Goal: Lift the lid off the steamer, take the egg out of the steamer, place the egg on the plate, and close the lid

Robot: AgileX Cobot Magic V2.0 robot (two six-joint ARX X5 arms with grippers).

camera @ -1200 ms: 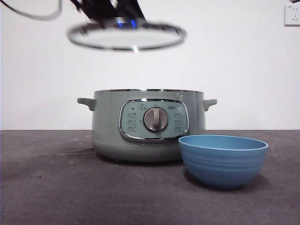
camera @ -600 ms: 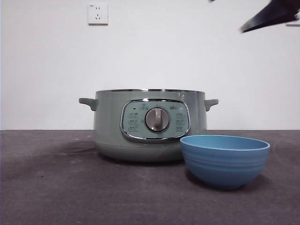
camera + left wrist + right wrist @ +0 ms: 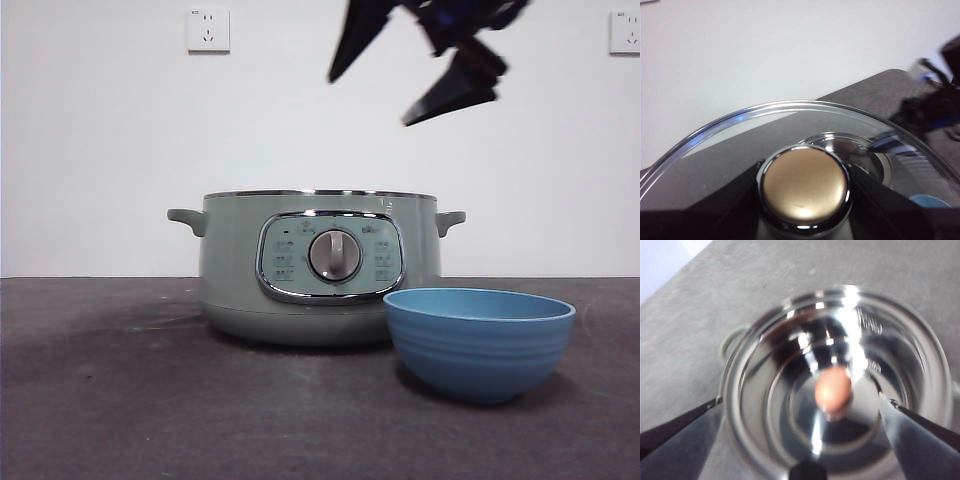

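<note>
The left gripper (image 3: 802,200) is clamped on the knob of the lid (image 3: 740,145), held aloft. The right gripper (image 3: 410,75), jaws spread wide and empty, hangs above the open steamer (image 3: 315,268), seemingly centred over the egg (image 3: 833,389) on its shiny floor. The plate (image 3: 480,342) sits just beside the steamer, toward the table's front edge.

Bright even light; glare inside the blurred steamer (image 3: 840,390).
</note>
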